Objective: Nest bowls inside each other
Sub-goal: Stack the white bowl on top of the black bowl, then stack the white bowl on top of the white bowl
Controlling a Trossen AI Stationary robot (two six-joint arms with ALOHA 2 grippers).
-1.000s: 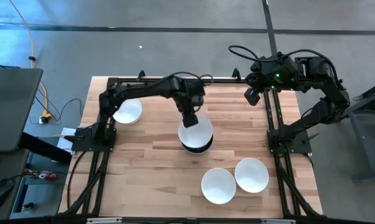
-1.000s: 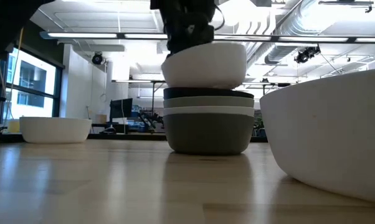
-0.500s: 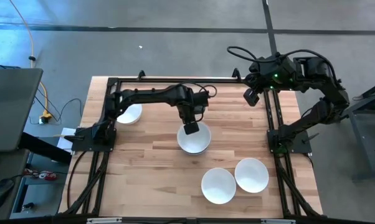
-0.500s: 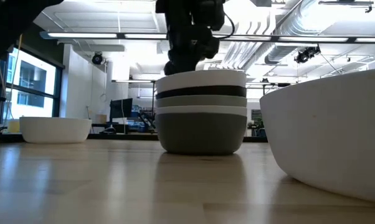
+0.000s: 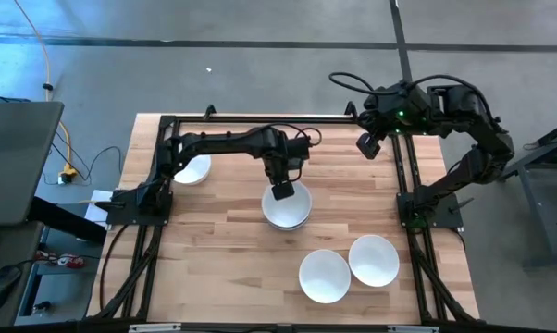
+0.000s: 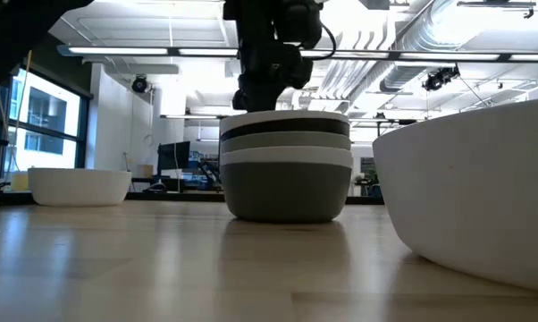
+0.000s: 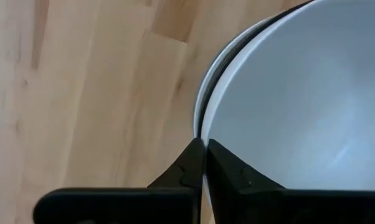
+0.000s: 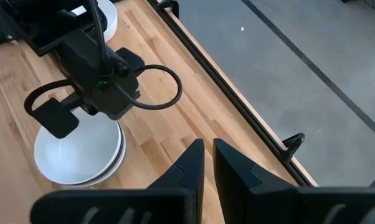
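Observation:
A stack of several nested bowls (image 5: 286, 207) stands at the table's middle. In the low view the stack (image 6: 285, 170) shows a white bowl on top, then black, light grey, white, and dark grey at the bottom, resting on the table. My left gripper (image 5: 281, 190) is at the far rim of the top white bowl (image 7: 299, 93) and is shut on it. A single white bowl (image 5: 191, 169) sits at the far left. Two more white bowls (image 5: 325, 276) (image 5: 373, 259) sit side by side near the near right. My right gripper (image 5: 366, 145) hangs shut over the far right edge, touching nothing. My left gripper pinches the top white bowl's rim (image 7: 201, 127) on its far side, one finger inside the bowl and one outside. The fingers come from above, pointing down. The bowl sits level, nested in the stack below it.
Black frame rails (image 5: 260, 118) run along the table's far, left and right edges. The large white bowl (image 6: 470, 201) close to the low camera hides the table's right side there. Bare wood (image 5: 218, 254) lies near and left of the stack.
My left gripper has moved down over the stack, carrying the top white bowl. That bowl was tilted and clear above the black bowl; it now sits level and sunk into the stack. The hold has stayed shut. My right gripper has edged slightly toward the table's left.

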